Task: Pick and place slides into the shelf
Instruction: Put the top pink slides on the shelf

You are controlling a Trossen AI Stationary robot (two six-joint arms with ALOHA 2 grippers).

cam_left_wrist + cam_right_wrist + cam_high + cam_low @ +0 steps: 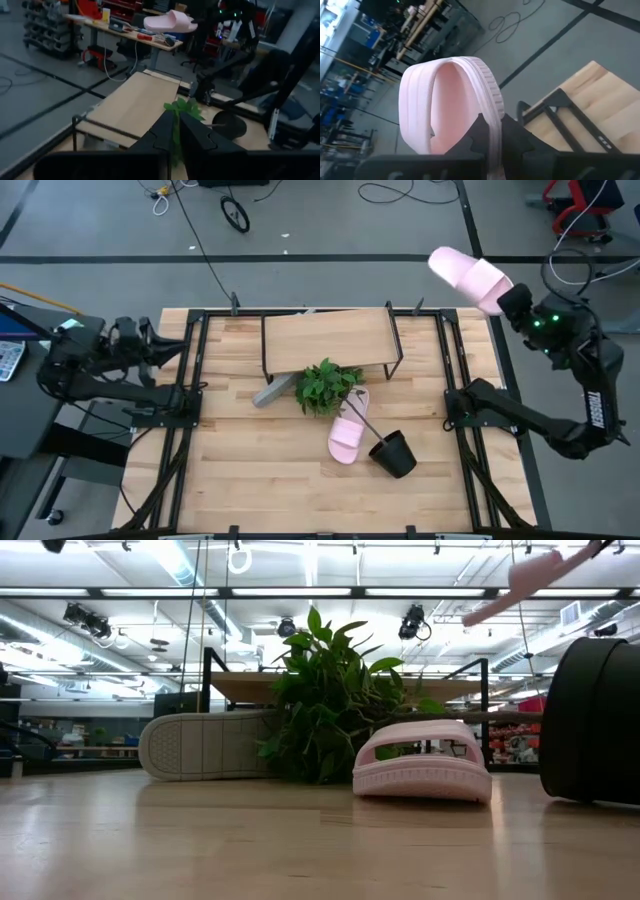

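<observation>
Slides are what I am moving, and one pale pink slide [468, 276] is clamped by the toe end of its sole in my right gripper [512, 300], held high in the air beyond the far right corner of the tabletop [250, 490]. In my right wrist view the fingers pinch the sole's toe edge between them, the slide [447, 107] hanging past them.

The shelf [325, 338] stands at the far middle of the tabletop, so it lies to the left of my right gripper and well below it. The held slide's long axis points away from the gripper toward the far left, past the shelf's far side. The shelf's plank runs left to right, so I judge I must swing left and down and turn the slide to slip it in from the near side.

The second pink slide [349, 430] lies on the tabletop near the middle, between the toppled green plant [326, 385] and its black pot [393, 453]. A grey slide [272, 392] lies on its edge by the shelf's near left leg.

My left gripper [165, 348] waits at the far left edge, fingers together and holding nothing. My right arm is plainly the one carrying this move.
</observation>
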